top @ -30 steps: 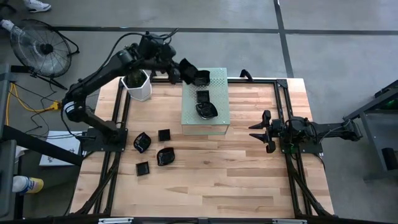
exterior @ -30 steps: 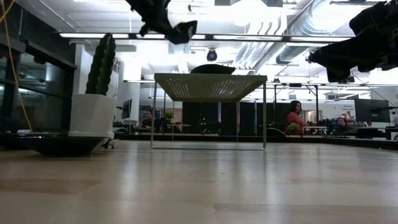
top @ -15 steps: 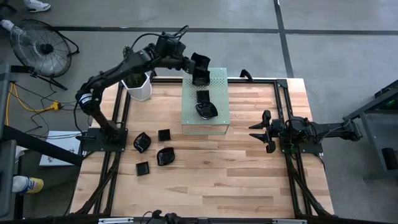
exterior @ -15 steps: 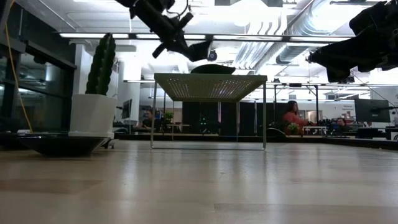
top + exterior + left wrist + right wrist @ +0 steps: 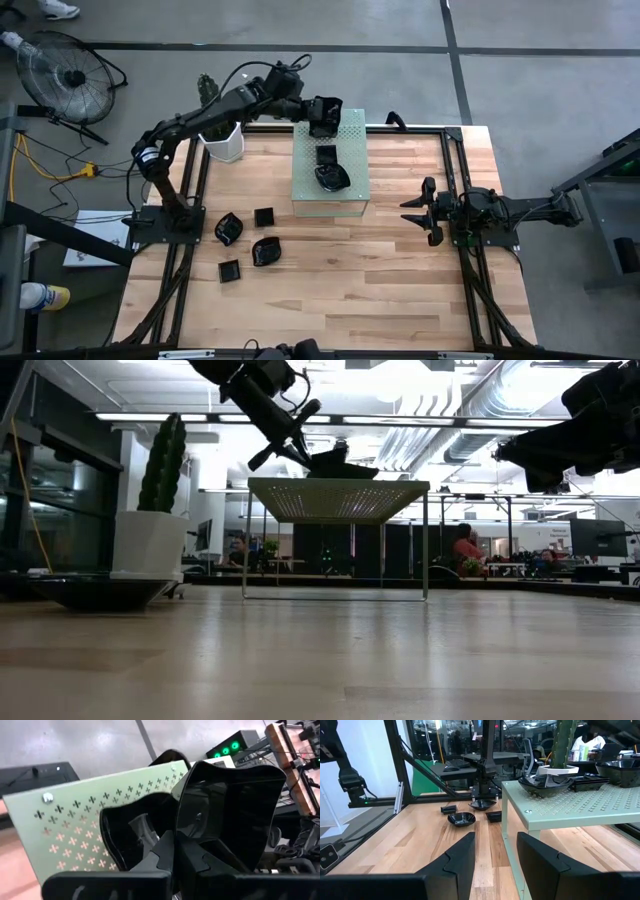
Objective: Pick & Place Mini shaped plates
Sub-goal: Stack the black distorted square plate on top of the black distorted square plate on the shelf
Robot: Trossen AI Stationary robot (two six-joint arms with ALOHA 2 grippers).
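Note:
My left gripper [image 5: 312,110] is over the far left corner of the pale green perforated block [image 5: 345,195] and is shut on a square glossy black dish [image 5: 327,113], [image 5: 230,810]. In the low view the dish [image 5: 335,458] sits just above the block's top; whether they touch I cannot tell. Three more dishes rest on the block: one under the held dish, a square one [image 5: 326,155] and a wavy one [image 5: 332,177]. Several black dishes [image 5: 265,251] lie on the table's left part. My right gripper [image 5: 418,211] waits open at the table's right side. My left gripper pinches the square dish by its rim [image 5: 187,837] at the side nearest the wrist, between its two fingers [image 5: 167,852]. The fingers come from the table's left, slanting down. The dish extends beyond the fingertips over the block, its hollow facing up and tilted.
A white hexagonal cactus pot [image 5: 222,140] stands at the table's far left corner, close to my left arm. Black frame rails [image 5: 455,160] run along the table's sides. Bare wood lies in the table's middle and near part [image 5: 350,290].
My left gripper has carried the square dish a little rightward over the block's far left corner and has come down, so the dish now sits just above the block's top. The wrist has turned along the way.

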